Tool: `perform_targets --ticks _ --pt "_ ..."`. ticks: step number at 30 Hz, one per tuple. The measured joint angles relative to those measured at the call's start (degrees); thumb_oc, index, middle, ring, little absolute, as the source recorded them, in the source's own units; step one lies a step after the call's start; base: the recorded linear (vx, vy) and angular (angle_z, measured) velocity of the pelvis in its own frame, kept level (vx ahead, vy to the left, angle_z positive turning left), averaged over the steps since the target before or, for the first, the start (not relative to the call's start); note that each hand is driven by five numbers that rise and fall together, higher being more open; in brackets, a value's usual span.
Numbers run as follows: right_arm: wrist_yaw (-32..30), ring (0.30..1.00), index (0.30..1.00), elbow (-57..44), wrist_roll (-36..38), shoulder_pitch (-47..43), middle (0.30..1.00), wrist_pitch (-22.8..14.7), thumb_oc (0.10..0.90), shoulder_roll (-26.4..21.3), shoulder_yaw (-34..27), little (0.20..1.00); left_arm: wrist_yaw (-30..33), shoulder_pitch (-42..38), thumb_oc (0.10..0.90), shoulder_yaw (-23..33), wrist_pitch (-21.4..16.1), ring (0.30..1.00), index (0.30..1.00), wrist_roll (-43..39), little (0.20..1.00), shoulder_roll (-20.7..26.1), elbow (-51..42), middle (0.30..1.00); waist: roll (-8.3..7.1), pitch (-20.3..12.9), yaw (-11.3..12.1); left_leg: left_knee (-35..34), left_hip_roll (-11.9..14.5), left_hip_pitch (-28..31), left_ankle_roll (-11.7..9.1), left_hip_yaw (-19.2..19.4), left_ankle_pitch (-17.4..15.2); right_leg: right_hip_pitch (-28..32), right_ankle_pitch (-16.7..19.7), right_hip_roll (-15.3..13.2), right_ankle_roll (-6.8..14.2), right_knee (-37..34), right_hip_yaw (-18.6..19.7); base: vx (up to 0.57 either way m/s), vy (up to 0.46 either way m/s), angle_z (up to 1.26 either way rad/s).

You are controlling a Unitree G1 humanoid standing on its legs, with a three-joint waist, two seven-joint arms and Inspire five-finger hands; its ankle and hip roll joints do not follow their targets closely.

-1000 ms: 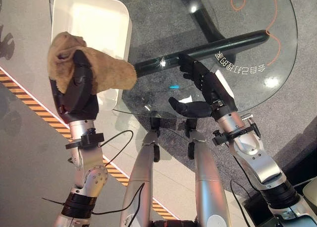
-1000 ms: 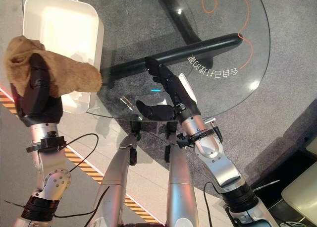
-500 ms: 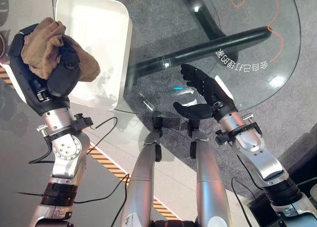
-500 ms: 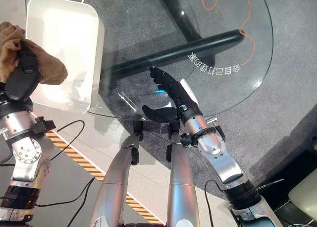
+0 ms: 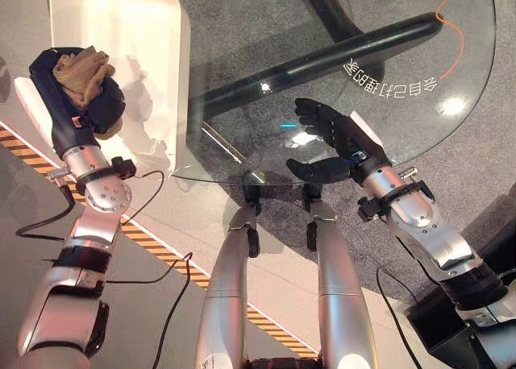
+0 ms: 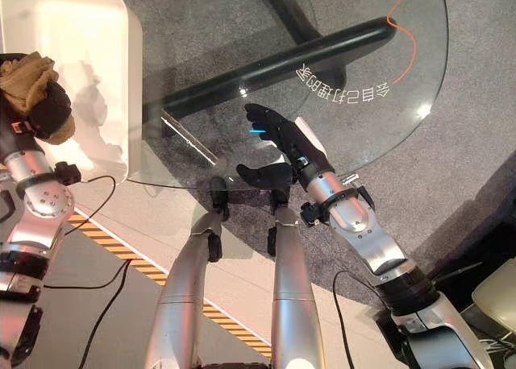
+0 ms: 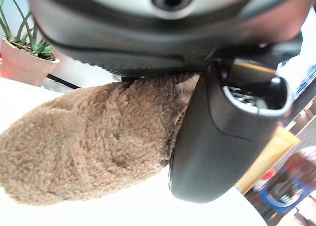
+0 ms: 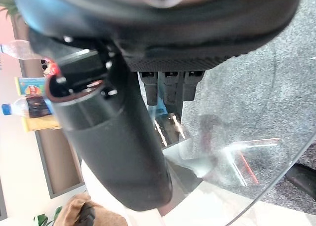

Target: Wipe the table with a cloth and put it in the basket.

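1. The left hand [image 5: 81, 111] has its fingers curled round the brown cloth [image 5: 81, 67], which bulges out above them; how much of it lies bunched inside the grip is hidden.
2. Beyond those fingers sits the white basket [image 5: 165, 31], its far end cut off by the frame.
3. The right hand [image 5: 334, 139] hovers with straight fingers over the round glass table [image 5: 403, 135], holding nothing.
4. Through the glass show grey carpet [image 5: 242, 31] and a black table leg [image 5: 322, 59]; a striped floor line [image 5: 153, 244] runs below.
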Motion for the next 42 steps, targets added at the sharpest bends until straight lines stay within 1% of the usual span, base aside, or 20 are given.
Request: perform_targets --ticks 2,3,6,9,13,14,15,16,17,19,25,33,39,41,42 --pt "-0.07 0.900 0.900 0.60 0.78 -1.12 0.900 0.02 0.800 -0.47 0.41 0.900 0.00 -2.45 0.100 -1.53 1.21 0.300 0.300 -0.85 0.200 0.01 1.91 0.300 -0.03 0.01 -0.32 0.11 -0.01 -0.44 0.02 -0.04 -0.01 -0.41 0.05 -0.01 0.06 -0.02 0.00 0.00 0.000 0.00" --pt "-0.17 0.900 0.900 0.63 1.05 -1.48 0.900 0.03 0.800 -0.75 0.41 0.900 -0.02 -4.36 0.100 -2.63 2.50 0.300 0.300 -1.79 0.200 0.06 2.99 0.300 -0.06 0.01 -0.47 0.22 0.01 -0.86 0.03 -0.09 -0.03 -0.77 0.09 0.01 0.08 -0.02 0.00 0.00 0.000 0.00" --pt "-0.90 0.900 0.900 1.87 2.01 -3.92 0.900 0.19 0.800 -0.74 1.85 0.900 -0.04 -9.26 0.100 -4.60 4.51 0.300 0.300 -4.86 0.200 0.22 6.57 0.300 -0.43 0.06 -1.07 0.51 0.14 -1.67 0.01 -0.14 -0.07 -1.38 0.21 0.13 0.08 -0.02 -0.08 0.00 0.000 0.00" --pt "-1.19 0.900 0.900 2.40 3.33 -6.45 0.900 0.37 0.800 -0.67 3.26 0.900 -0.43 -12.26 0.100 -5.09 4.75 0.300 0.300 -6.44 0.200 1.25 8.69 0.300 -0.94 0.05 -1.98 0.86 0.27 -2.76 0.00 -0.24 -0.14 -2.26 0.34 0.24 0.08 -0.03 -0.30 0.00 0.000 0.00" --pt "-1.31 0.900 0.900 2.81 4.01 -7.24 0.900 0.38 0.800 -0.63 3.60 0.900 -2.57 -15.24 0.100 -6.67 4.97 0.300 0.300 -10.14 0.200 1.37 11.13 0.300 -1.91 0.08 -2.13 0.84 0.32 -2.96 -0.03 -0.39 -0.17 -2.46 0.37 0.28 0.10 -0.13 -0.29 0.00 0.000 0.00" --pt "-1.38 0.900 0.900 2.92 4.55 -7.57 0.900 0.38 0.800 -0.61 3.87 0.900 -3.27 -16.04 0.100 -7.15 5.55 0.300 0.300 -11.12 0.200 1.39 11.44 0.300 -2.10 0.06 -2.19 0.87 0.33 -3.08 -0.04 -0.45 -0.18 -2.53 0.38 0.28 0.10 -0.14 -0.35 0.00 0.000 0.00" --pt "-1.38 0.900 0.900 3.24 4.86 -8.16 0.900 0.39 0.800 -0.47 4.31 0.900 -4.23 -16.76 0.405 -7.30 6.34 0.561 0.561 -11.90 0.505 1.40 11.82 0.561 -2.29 0.07 -2.34 1.01 0.34 -3.23 -0.05 -0.49 -0.19 -2.56 0.38 0.28 0.10 -0.15 -0.47 0.00 -0.018 0.03" --pt "-1.37 0.900 0.900 3.93 4.90 -9.02 0.900 0.44 0.800 -0.07 4.72 0.900 -5.53 -18.17 0.800 -7.61 7.16 0.900 0.900 -13.04 0.900 1.41 13.09 0.900 -2.45 0.05 -2.61 1.31 0.36 -3.54 -0.06 -0.65 -0.26 -2.57 0.39 0.28 0.11 -0.20 -1.13 0.00 -0.018 0.04" --pt "-1.39 0.900 0.900 4.16 4.92 -9.31 0.900 0.44 0.800 0.06 4.81 0.900 -5.79 -18.54 0.800 -7.62 7.36 0.900 0.900 -13.37 0.900 1.45 13.33 0.900 -2.46 0.04 -2.79 1.51 0.38 -3.71 -0.08 -0.76 -0.31 -2.57 0.39 0.28 0.12 -0.22 -1.26 0.00 -0.025 0.04" --pt "-1.43 0.900 0.900 4.59 5.01 -9.90 0.900 0.47 0.800 0.11 4.82 0.900 -6.10 -20.14 0.800 -7.62 8.64 0.900 0.900 -14.89 0.900 1.61 13.65 0.900 -3.07 0.01 -2.97 1.82 0.42 -4.07 -0.11 -0.97 -0.39 -2.73 0.43 0.33 0.12 -0.26 -1.28 0.00 -0.018 0.01" --pt "-1.54 0.900 0.900 4.63 6.11 -10.57 0.900 0.51 0.800 0.14 5.05 0.900 -6.61 -22.29 0.800 -7.62 8.63 0.900 0.900 -15.93 0.900 2.70 15.79 0.900 -3.99 -0.01 -3.45 1.88 0.66 -4.16 -0.10 -1.09 -0.39 -2.52 0.98 0.58 0.21 -1.06 -1.32 -0.01 -0.034 -0.03" --pt "-1.70 0.900 0.900 4.63 7.21 -10.04 0.900 0.57 0.800 0.20 5.02 0.900 -6.18 -22.91 0.800 -7.62 7.92 0.900 0.900 -16.32 0.900 3.64 16.19 0.900 -4.12 -0.02 -3.57 2.04 0.75 -4.22 -0.10 -1.25 -0.38 -2.47 1.09 0.67 0.24 -1.03 -1.37 -0.02 -0.036 0.00" --pt "-1.84 0.900 0.900 4.07 7.06 -7.90 0.900 1.38 0.800 1.81 4.46 0.900 -3.65 -20.86 0.800 -7.41 5.90 0.900 0.900 -16.51 0.900 3.64 14.64 0.900 -4.21 0.00 -3.58 2.22 0.81 -3.80 -0.12 -1.44 -0.37 -1.86 1.12 0.71 0.18 -0.97 -1.42 -0.02 -0.067 0.01" --pt "-2.17 0.900 0.900 3.54 7.02 -6.35 0.900 1.69 0.800 1.89 4.36 0.900 -2.23 -18.75 0.800 -6.52 4.23 0.900 0.900 -16.42 0.900 3.68 12.83 0.900 -4.23 0.01 -3.58 2.07 0.81 -3.28 -0.12 -1.50 -0.37 -1.36 1.12 0.69 0.18 -1.02 -1.44 -0.02 -0.076 0.01" --pt "-2.29 0.900 0.900 2.95 6.98 -4.65 0.900 1.72 0.800 1.93 3.78 0.900 -1.25 -16.06 0.800 -5.24 2.36 0.900 0.900 -16.07 0.900 3.68 10.18 0.900 -4.23 0.01 -3.46 1.73 0.73 -2.68 -0.16 -1.49 -0.33 -0.94 1.11 0.64 0.18 -1.09 -1.43 -0.02 -0.072 0.01"
